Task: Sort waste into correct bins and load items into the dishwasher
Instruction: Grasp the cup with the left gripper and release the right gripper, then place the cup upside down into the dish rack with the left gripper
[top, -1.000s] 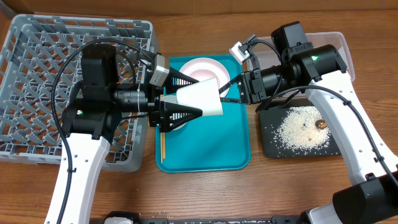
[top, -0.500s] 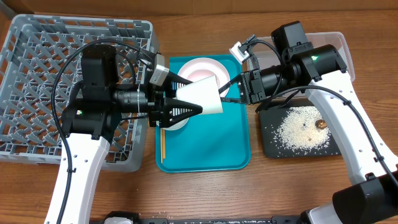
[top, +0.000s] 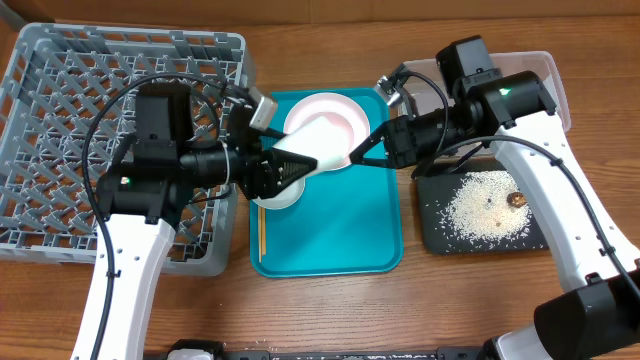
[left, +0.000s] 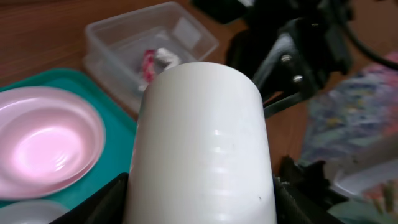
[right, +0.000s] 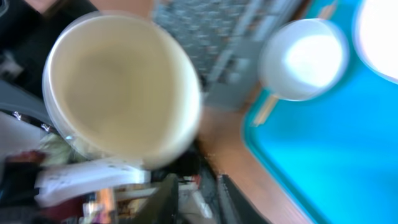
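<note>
While the left claw (top: 290, 168) is clamped around the small white cup (top: 318, 150), holding it on its side above the teal tray (top: 350, 235) with its mouth towards the right arm, the right claw (top: 362, 155) sits just beside the rim with its fingers parted and nothing in them. The step in hand looks like loading this cup into the grey dish rack (top: 60, 120) at the left of the desk (top: 320, 310). Next, the left arm would need to swing away from the right fingers, turn the cup mouth-down and settle it between pegs.
</note>
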